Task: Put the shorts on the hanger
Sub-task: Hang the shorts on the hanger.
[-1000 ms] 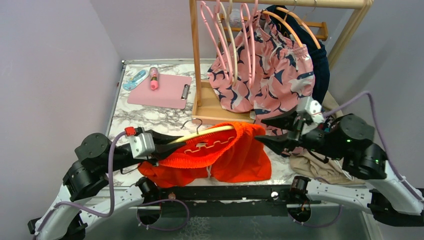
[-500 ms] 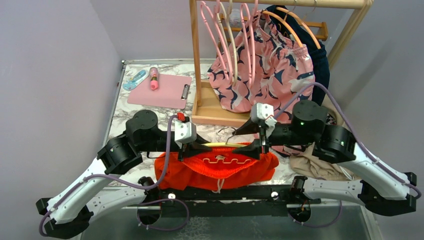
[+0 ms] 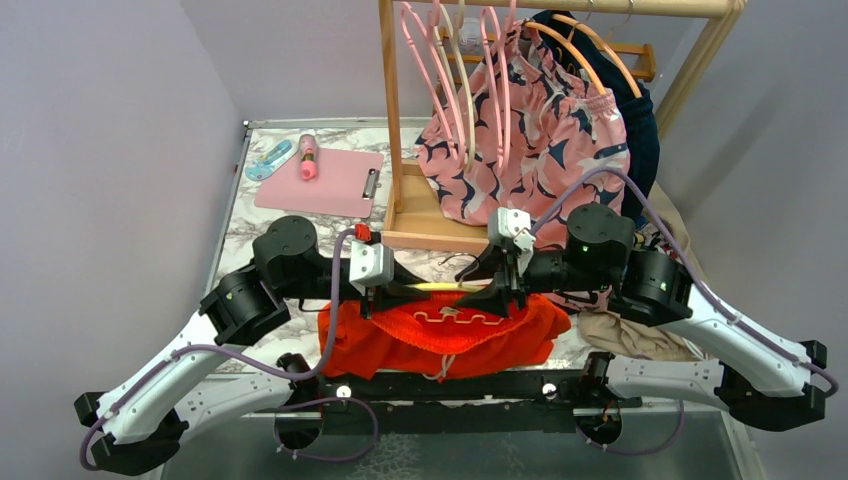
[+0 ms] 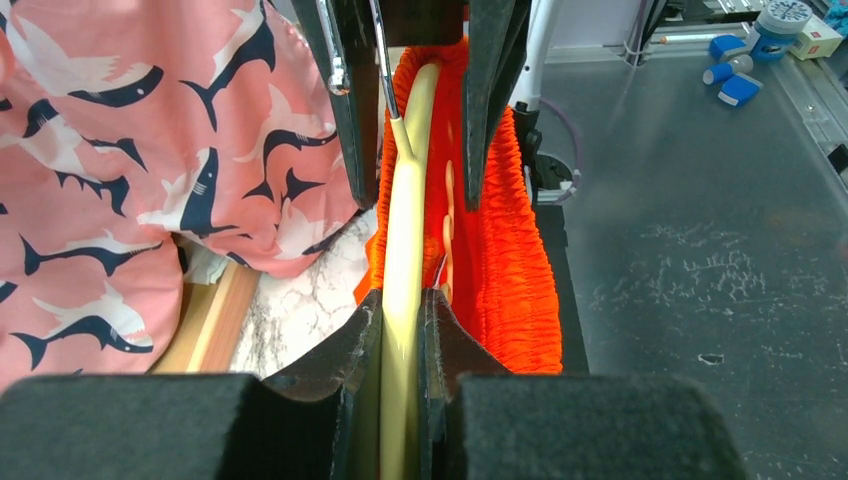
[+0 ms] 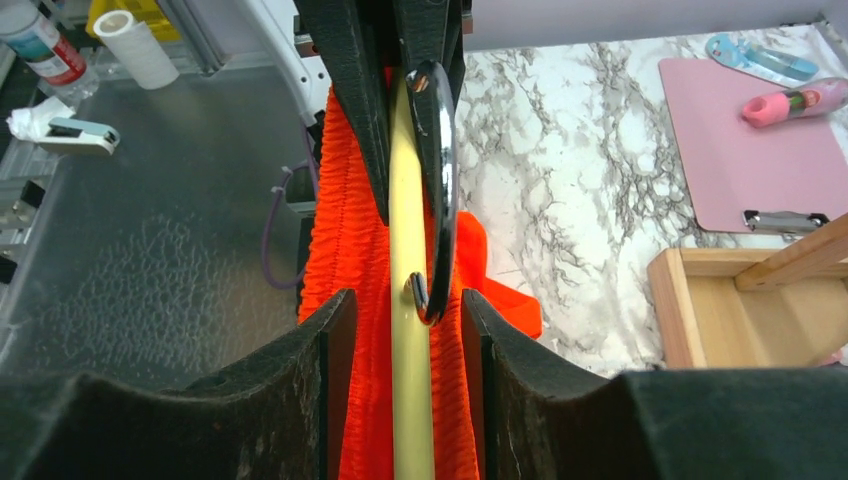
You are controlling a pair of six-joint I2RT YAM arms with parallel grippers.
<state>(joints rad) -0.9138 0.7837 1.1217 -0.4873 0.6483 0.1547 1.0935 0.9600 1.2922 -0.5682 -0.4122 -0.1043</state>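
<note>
Left fingers pinch the hanger, its length running left-right.

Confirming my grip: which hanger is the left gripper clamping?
The pale-yellow hanger, pinched in the left gripper; the pink hangers and orange hangers hang on the rack.

The top view looks steeply down from above and behind the arm bases at 6 o'clock. It takes in the whole table up to the wooden rack at 12 o'clock. Each wrist camera sits very close behind its own fingers and looks along them: the left tool faces the right tool, and the reverse. All three views share the hanger and shorts between the tools. Each wrist view shows the opposite tool at 12 o'clock.
</note>
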